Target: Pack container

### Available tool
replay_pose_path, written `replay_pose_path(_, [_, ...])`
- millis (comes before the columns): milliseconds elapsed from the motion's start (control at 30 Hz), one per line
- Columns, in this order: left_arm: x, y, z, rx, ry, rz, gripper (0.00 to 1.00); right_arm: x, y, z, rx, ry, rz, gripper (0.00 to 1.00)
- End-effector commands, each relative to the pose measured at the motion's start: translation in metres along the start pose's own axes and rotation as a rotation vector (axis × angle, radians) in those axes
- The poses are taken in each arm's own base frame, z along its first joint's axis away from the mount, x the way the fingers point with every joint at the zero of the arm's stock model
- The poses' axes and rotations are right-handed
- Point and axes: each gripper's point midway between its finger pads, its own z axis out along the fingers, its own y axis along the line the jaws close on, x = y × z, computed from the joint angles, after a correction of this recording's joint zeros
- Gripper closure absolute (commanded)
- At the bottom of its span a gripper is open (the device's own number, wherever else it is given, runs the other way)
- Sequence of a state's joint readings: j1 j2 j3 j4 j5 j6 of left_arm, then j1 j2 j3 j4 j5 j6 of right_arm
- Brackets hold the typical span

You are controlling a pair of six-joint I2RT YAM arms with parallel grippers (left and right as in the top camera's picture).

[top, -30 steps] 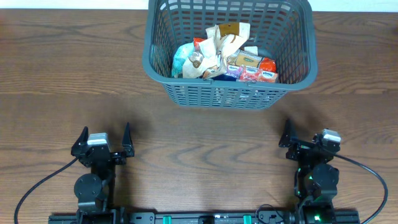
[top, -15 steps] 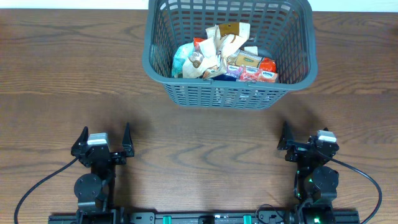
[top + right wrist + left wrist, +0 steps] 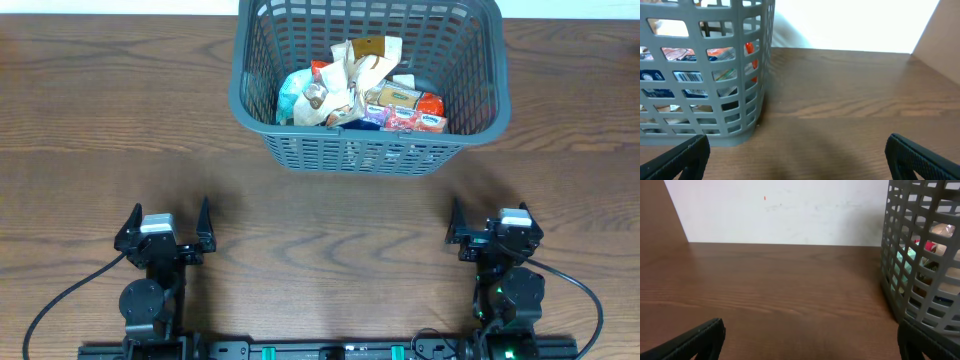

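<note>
The left gripper (image 3: 169,212) is held well up at the near side of the table (image 3: 320,235), and its jaws stand wide apart with nothing between them; in the left wrist view only bare wood lies in front of them. The container (image 3: 360,152) stands upright on the table, forward of these jaws and off to their right, well apart from them. Inside it there is a heap of snack packs (image 3: 360,95), lying loosely one over another on the floor of the container, and none of them rises above the rim. From the right gripper (image 3: 488,212) the same container is forward and to the left of the jaws, also well apart; these jaws too are spread wide and hold nothing. In all three views I find no pack outside the container, neither between any jaws nor on the wood ahead of them. So I judge that the packing is finished or very nearly so: the goods are in, both arms are drawn away and empty, and nothing visible is left to put in.
</note>
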State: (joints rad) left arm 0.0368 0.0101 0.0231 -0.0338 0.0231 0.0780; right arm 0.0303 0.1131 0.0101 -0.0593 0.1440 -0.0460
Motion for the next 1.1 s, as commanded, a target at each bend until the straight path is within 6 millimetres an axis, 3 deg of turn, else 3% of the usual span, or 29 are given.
replay_pose_path(0, [0.0172,0.0033,0.0009,-0.018,0.051,-0.007,0.01,-0.0068,0.0032,-0.0025,-0.017,-0.037,-0.034,0.01])
replay_pose_path(1067, [0.0172,0.0034,0.0009,-0.019,0.051,-0.007,0.01,-0.0127,0.0025,-0.0043,-0.015,-0.063,-0.03,0.01])
